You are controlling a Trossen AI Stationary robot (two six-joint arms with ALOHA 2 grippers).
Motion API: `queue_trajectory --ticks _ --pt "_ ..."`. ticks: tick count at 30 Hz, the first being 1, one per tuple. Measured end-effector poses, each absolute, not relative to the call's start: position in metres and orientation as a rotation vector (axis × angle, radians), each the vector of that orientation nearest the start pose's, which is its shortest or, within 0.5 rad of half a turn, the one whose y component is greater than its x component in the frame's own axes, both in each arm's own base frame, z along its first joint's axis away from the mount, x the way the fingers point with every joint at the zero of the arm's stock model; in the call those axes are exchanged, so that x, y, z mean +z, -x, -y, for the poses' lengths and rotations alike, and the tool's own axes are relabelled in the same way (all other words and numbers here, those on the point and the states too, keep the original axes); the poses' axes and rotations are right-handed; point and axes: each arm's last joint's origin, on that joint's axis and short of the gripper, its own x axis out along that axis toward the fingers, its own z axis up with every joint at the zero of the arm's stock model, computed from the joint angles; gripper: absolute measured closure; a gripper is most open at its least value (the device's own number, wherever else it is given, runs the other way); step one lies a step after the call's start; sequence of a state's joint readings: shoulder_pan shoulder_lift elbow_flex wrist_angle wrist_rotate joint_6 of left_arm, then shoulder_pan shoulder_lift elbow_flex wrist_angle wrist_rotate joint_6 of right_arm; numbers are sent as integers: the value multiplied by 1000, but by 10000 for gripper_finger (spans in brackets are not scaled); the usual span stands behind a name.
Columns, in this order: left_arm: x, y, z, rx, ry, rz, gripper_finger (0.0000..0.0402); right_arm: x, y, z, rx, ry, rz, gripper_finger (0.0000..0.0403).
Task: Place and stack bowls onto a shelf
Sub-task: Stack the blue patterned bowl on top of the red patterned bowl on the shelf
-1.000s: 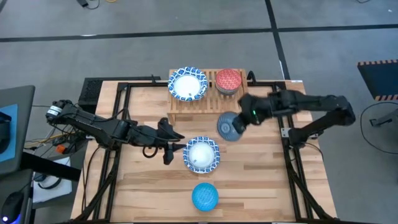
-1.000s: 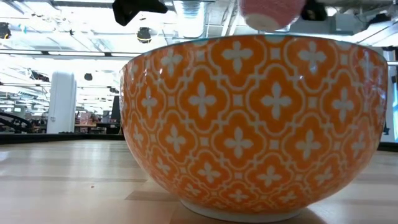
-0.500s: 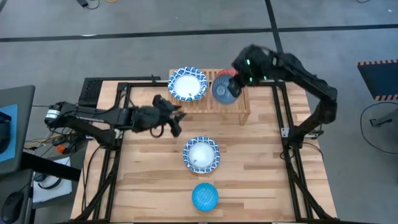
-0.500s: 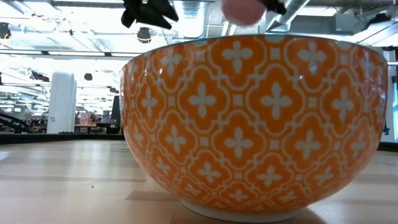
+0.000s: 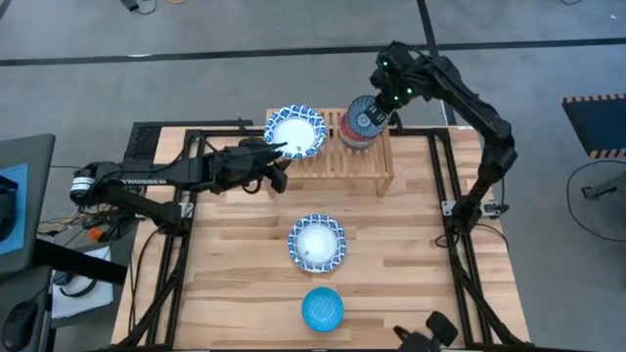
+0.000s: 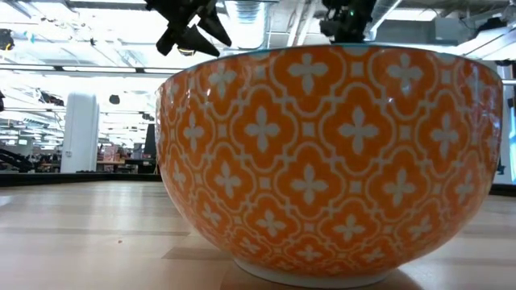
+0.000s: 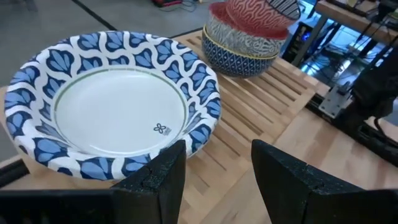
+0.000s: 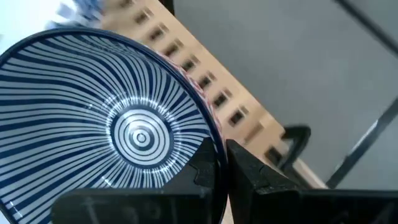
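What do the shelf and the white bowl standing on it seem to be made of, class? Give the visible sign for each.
The shelf: pale, unpainted-looking wood, judging by its matte slats with faint grain. The white bowl with the blue leaf-pattern rim: probably paper or thin plastic, since it has a thin, flat printed rim, a dull surface and a small stamped mark inside; ceramic cannot be excluded.

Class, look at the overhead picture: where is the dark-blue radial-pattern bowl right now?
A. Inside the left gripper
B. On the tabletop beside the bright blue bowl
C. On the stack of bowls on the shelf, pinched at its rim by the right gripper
C: the radial-pattern bowl sits atop the stack on the shelf, and the right wrist view shows the right gripper shut on its rim.
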State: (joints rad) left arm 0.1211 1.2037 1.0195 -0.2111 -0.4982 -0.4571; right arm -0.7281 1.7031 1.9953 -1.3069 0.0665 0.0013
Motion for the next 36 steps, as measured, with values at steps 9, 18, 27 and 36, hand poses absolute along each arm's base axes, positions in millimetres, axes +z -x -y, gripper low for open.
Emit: queue_trajectory --ticks 9,18,27,36 --pt "329 -258 -53 612 286 -294 235 404 -239 224 -704 -410 -1003 351" --pt "329 -257 -60 615 304 -294 235 404 -245 219 -667 -419 -986 348" --pt "328 -257 -59 582 371 -284 235 405 -243 222 -682 -451 -959 327" --pt "328 -259 -50 529 411 -285 235 407 -246 224 -684 -436 -919 212"
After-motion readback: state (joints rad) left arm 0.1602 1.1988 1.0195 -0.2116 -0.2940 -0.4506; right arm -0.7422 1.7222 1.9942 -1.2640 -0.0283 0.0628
